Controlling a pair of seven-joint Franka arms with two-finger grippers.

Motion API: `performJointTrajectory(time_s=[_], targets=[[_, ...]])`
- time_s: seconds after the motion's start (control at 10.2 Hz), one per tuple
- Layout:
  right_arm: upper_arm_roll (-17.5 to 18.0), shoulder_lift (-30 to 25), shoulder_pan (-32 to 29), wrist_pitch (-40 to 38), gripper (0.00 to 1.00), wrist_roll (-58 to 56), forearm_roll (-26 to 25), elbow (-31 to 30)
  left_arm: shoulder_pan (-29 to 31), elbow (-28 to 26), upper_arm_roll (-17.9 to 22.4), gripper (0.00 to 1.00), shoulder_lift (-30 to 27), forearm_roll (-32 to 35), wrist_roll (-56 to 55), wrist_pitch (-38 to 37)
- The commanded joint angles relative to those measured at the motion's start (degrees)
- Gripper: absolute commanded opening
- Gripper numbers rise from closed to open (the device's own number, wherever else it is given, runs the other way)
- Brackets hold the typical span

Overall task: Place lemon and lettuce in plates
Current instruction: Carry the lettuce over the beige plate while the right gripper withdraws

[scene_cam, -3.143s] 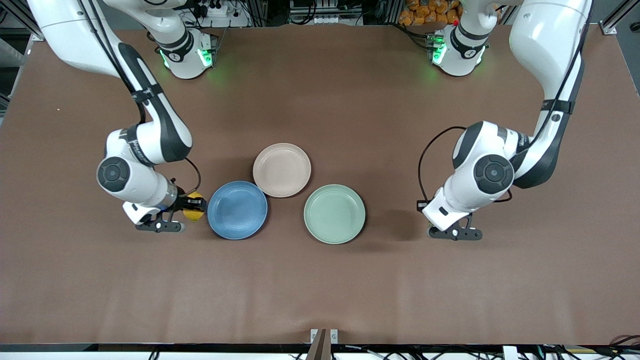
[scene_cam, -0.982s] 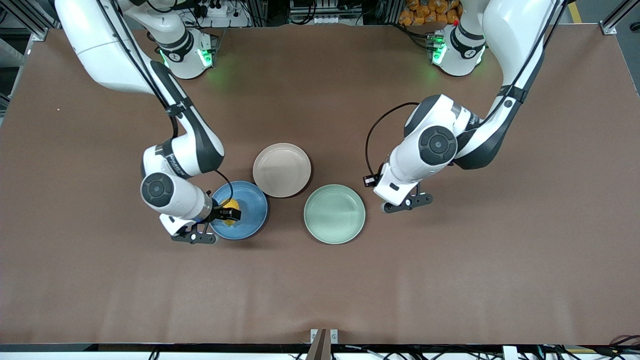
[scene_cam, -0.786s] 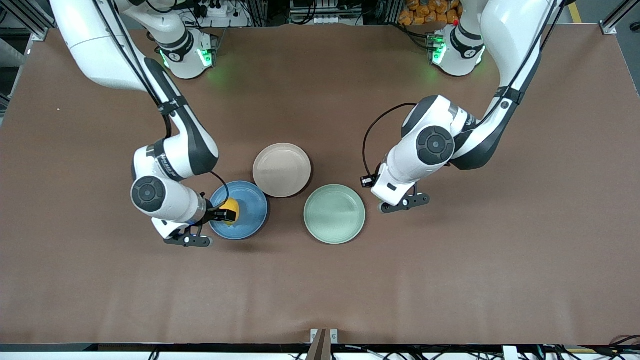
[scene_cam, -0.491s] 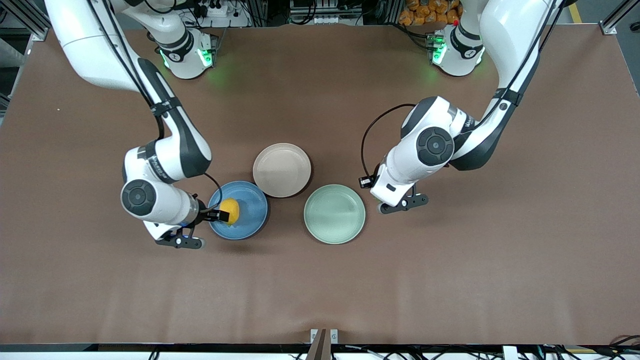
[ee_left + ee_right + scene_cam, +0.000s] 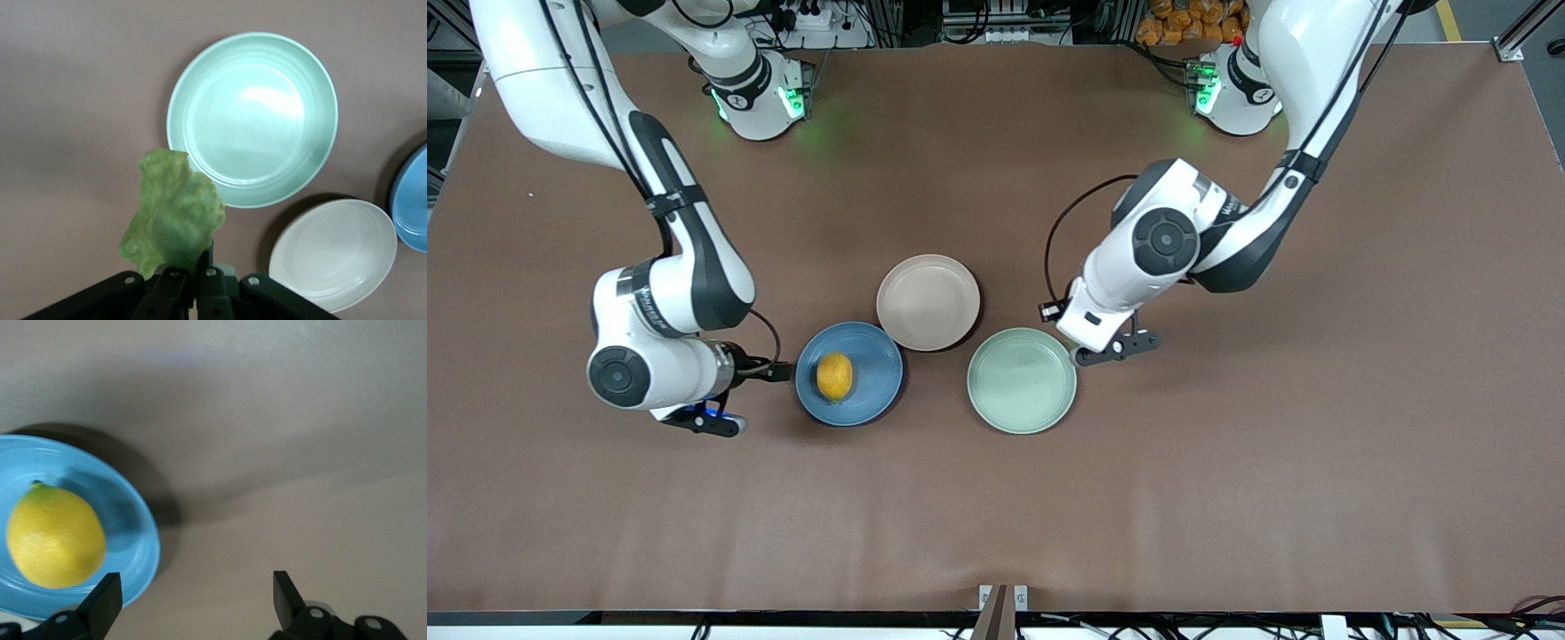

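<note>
The yellow lemon lies in the blue plate, free of any grip. My right gripper stands open beside that plate, toward the right arm's end of the table; the right wrist view shows the lemon on the blue plate off to one side of the right gripper. My left gripper is shut on the crinkled green lettuce, which hangs by the rim of the mint-green plate. The beige-pink plate holds nothing. The left hand hides the lettuce in the front view.
The mint-green plate sits beside the blue one, toward the left arm's end, with nothing in it. The beige-pink plate and an edge of the blue plate show in the left wrist view. Bare brown table lies all around.
My right gripper has let go of the lemon in the blue plate and drawn back off it. The left arm has carried the lettuce closer to the plates.
</note>
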Motion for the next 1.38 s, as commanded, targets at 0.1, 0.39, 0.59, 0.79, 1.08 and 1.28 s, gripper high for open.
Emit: performJointTrajectory(time_s=[0.1, 0.39, 0.59, 0.79, 1.08, 1.28], targets=[[0.4, -0.8, -2.3, -4.8, 1.0, 0.2, -0.5, -0.7, -3.4, 0.7, 0.3, 0.0, 0.6, -2.3, -2.6, 1.1], [-0.5, -0.9, -3.4, -8.8, 1.0, 0.2, -0.7, -0.6, -6.5, 0.7, 0.3, 0.0, 1.3, -2.3, -6.6, 2.7], [-2.8, -0.9, -3.4, -10.5, 1.0, 0.3, -0.7, -0.7, -9.1, 0.7, 0.3, 0.0, 1.8, -2.3, -9.1, 5.1], [-5.2, -0.9, -3.6, -11.1, 1.0, 0.3, -0.6, -0.7, -12.2, 0.7, 0.3, 0.0, 2.1, -2.4, -11.3, 5.4], [-5.5, -2.0, -4.9, -13.3, 1.0, 0.3, -0.6, -0.6, -15.5, 0.8, 0.3, 0.0, 4.7, -2.9, -13.6, 11.9], [-5.5, -4.0, -5.3, -14.7, 1.0, 0.7, -0.6, -0.9, -17.1, 1.0, 0.3, 0.0, 6.3, -3.1, -13.6, 17.4]])
